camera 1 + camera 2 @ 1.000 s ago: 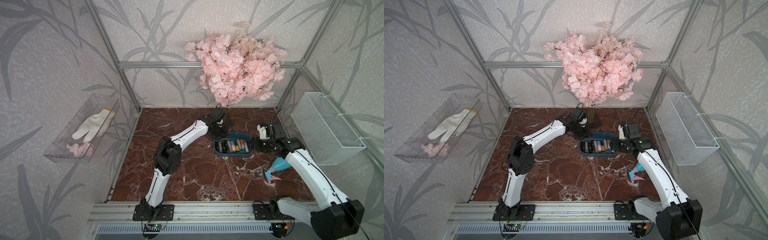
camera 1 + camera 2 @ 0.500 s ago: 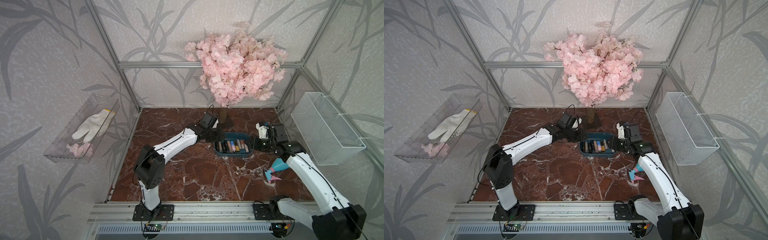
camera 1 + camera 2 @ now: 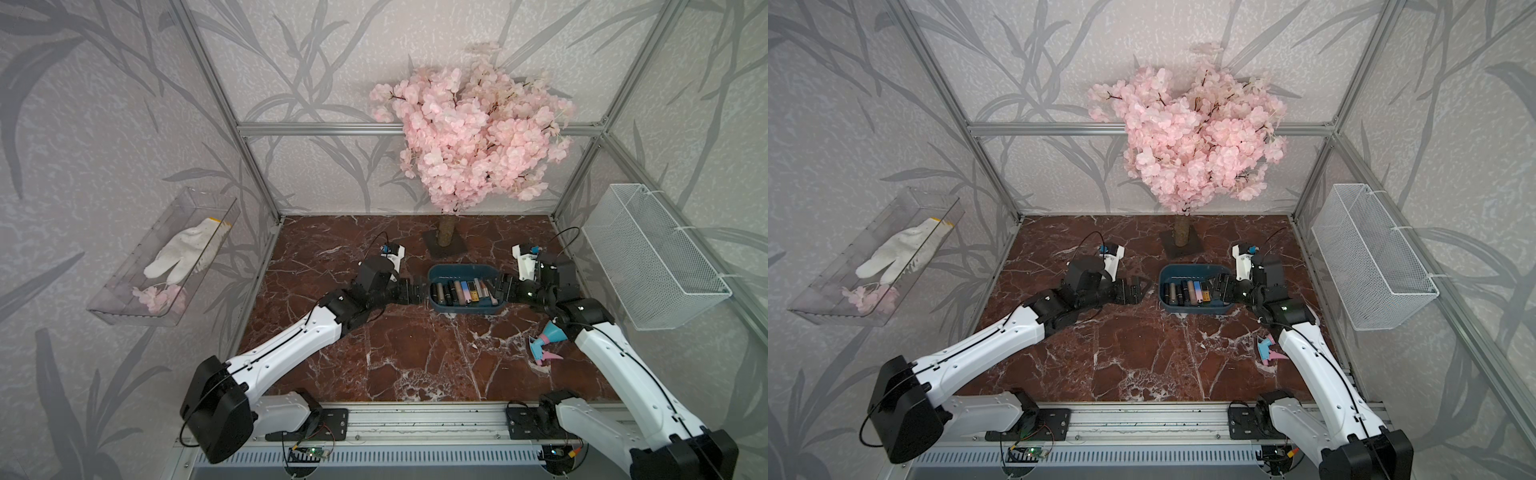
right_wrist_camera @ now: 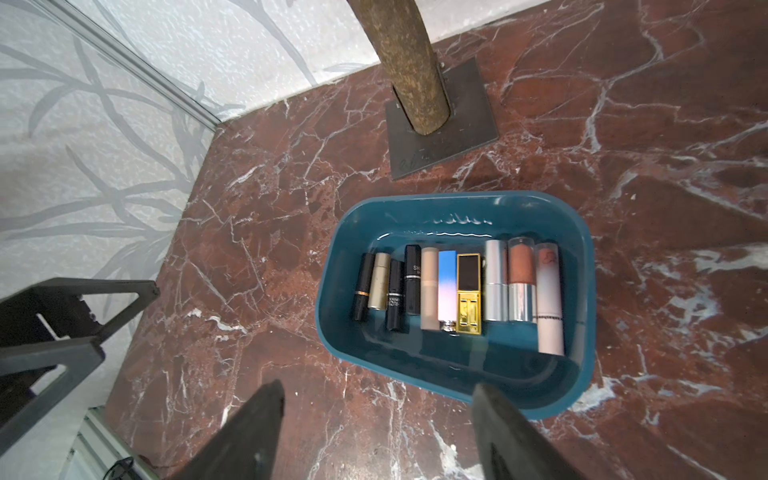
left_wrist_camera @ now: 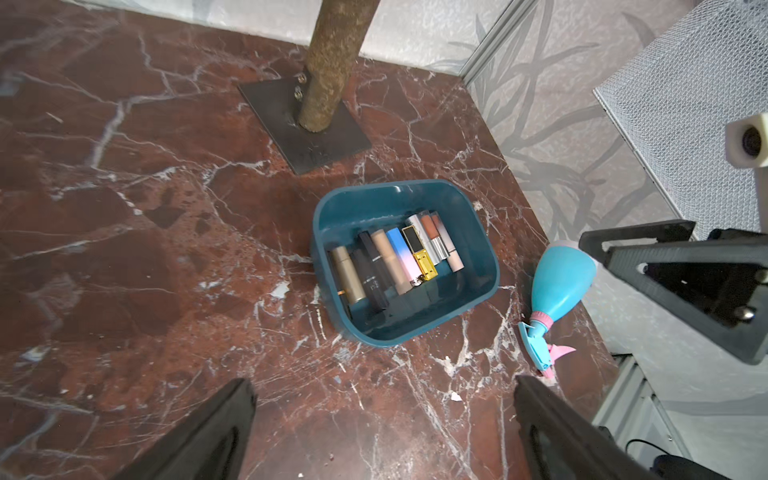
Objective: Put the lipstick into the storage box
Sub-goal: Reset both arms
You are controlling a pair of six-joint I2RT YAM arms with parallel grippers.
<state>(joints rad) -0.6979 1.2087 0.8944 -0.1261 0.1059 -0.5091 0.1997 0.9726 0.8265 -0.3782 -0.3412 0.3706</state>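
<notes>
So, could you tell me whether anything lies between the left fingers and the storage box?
Nothing visible does: only bare marble floor separates the open left fingers from the storage box.

Soft, even light; faint shadows; sheen on the storage box (image 4: 457, 222); wrist-view edges warped.

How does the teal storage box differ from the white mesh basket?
The storage box is solid teal plastic; the basket is white wire mesh. The box sits on the marble tabletop; the basket hangs on the side wall. The box holds lipsticks; the basket shows nothing inside. Both are open-topped.
</notes>
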